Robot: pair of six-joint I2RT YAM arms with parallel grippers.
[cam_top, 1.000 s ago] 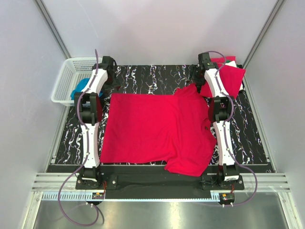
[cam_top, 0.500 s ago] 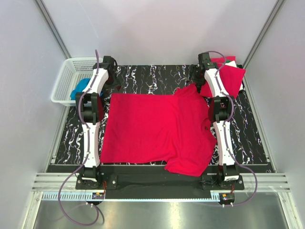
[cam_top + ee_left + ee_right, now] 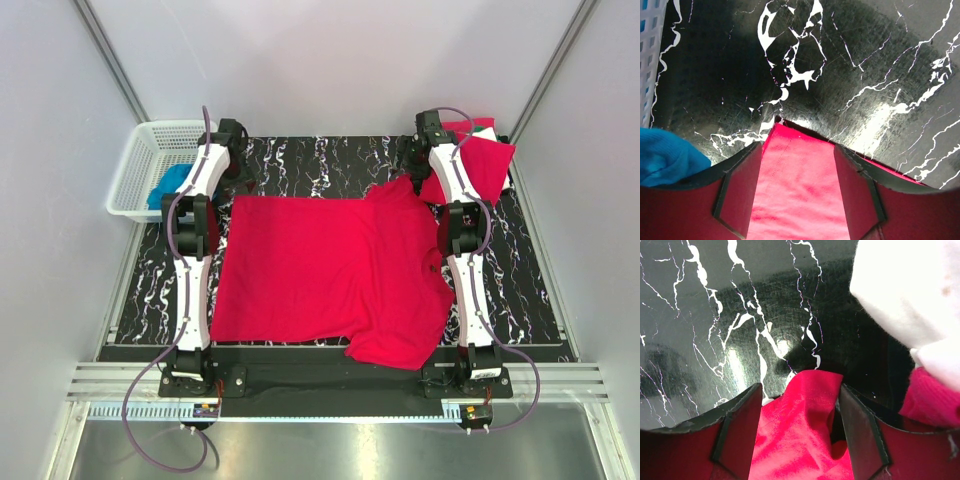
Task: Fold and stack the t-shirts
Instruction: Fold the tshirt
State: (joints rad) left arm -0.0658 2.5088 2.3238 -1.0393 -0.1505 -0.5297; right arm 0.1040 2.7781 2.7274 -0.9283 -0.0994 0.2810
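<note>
Top external shows the red t-shirt (image 3: 320,270) flat on the tabletop (image 3: 330,160), long axis left to right, hem leftward; the folded stack (image 3: 490,160) sits at the far right corner. Left pincer (image 3: 797,150) and right pincer (image 3: 800,390) both gape open, each straddling a far corner of the cloth: left the hem, right the sleeve

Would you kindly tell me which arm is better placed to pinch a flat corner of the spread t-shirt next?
Probably left: the open left claw straddles a flat corner of the spread t-shirt; the open right claw sits over a rumpled sleeve.
</note>
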